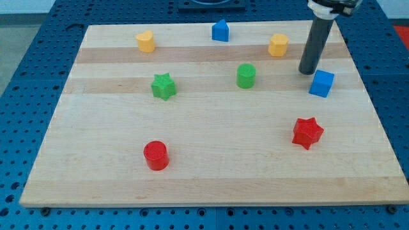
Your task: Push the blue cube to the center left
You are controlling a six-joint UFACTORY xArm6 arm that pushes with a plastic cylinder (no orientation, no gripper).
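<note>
The blue cube [321,84] sits on the wooden board [211,172] at the view's right, a little above the middle height. My tip [308,71] is the lower end of a dark rod that comes down from the view's top right. It stands just to the upper left of the blue cube, very close to its top left corner; I cannot tell whether it touches.
Other blocks on the board: a blue house-shaped block [220,30] at top centre, a yellow block [278,45] left of the rod, a yellow block [146,41] at top left, a green cylinder [246,75], a green star [163,86], a red star [307,132], a red cylinder [156,155].
</note>
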